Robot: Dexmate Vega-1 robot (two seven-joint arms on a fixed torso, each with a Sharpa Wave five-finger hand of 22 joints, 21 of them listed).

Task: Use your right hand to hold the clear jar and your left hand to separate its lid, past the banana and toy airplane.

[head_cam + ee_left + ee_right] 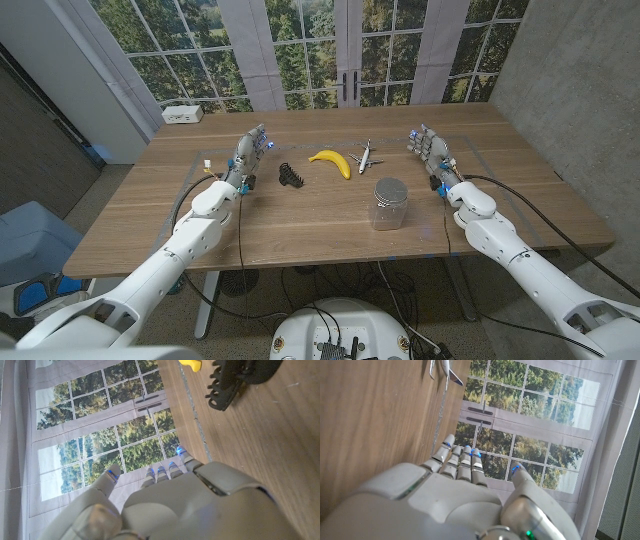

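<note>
Meanwhile, jar point(389, 203) sits near right hand point(427, 150).

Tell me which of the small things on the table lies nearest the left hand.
The black hair clip. It lies just right of the left hand, while the banana, toy airplane and clear jar sit farther toward the right hand's side.

Black claw clip point(291, 175) on wooden worktop point(300, 225), lying on side, teeth showing in left wrist view. White box point(182, 115) at far left corner of worktop. Big gridded windows point(300, 45) w/ trees behind. Blue-grey chair point(35, 250) off left edge.
</note>
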